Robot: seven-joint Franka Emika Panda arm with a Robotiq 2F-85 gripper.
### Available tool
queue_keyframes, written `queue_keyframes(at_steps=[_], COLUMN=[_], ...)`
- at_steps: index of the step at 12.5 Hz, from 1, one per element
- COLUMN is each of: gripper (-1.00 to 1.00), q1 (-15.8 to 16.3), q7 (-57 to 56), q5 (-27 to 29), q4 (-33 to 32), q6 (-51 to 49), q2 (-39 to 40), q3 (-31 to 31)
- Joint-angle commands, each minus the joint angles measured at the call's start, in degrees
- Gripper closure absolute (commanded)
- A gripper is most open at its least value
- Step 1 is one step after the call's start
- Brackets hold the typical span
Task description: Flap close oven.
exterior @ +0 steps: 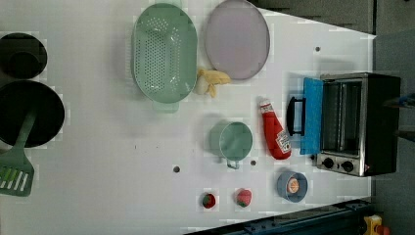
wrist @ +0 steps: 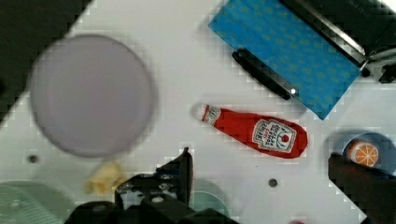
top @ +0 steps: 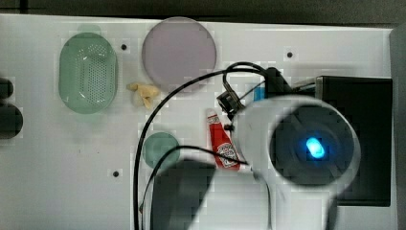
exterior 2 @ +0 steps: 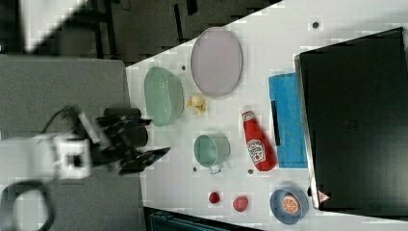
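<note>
The oven [exterior: 359, 122] is a black box with a silver front and small knobs, at the left view's right; I also see it as a black box [exterior 2: 356, 120] [top: 364, 134]. Its flap [exterior: 312, 115] is swung down flat on the table, blue pane up, with the black bar handle [exterior: 293, 116] on its outer edge. The flap [wrist: 285, 49] and handle [wrist: 264, 74] lie well below my gripper [wrist: 266, 179]. The gripper is open with wide-spread fingers [wrist: 180, 172] and holds nothing, hovering above the table near the red ketchup bottle [wrist: 257, 133].
The ketchup bottle [exterior: 275, 134] lies just in front of the flap. A blue bowl with an orange slice [exterior: 292, 186] sits by the oven's knob end. A green cup [exterior: 234, 140], purple plate [exterior: 237, 39], green colander [exterior: 164, 51] and black pans [exterior: 27, 115] stand farther off.
</note>
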Motion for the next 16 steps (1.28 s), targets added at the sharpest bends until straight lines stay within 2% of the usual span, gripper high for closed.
queue_keyframes(at_steps=[1, 3, 5, 8, 16], gripper=[-1.0, -1.0, -1.0, -1.0, -1.0], q1=[0.5, 0.6, 1.0, 1.6, 4.4], q7=[1.0, 0.6, -0.5, -0.4, -0.1], q5=[0.2, -0.6, -5.1, -17.4, -45.2], q4=[-2.7, -2.6, -2.3, 0.5, 12.9], q6=[4.8, 9.2, 11.7, 12.8, 12.3], q2=[8.7, 13.0, 17.3, 24.7, 46.0], q3=[2.8, 3.6, 4.2, 5.0, 5.0])
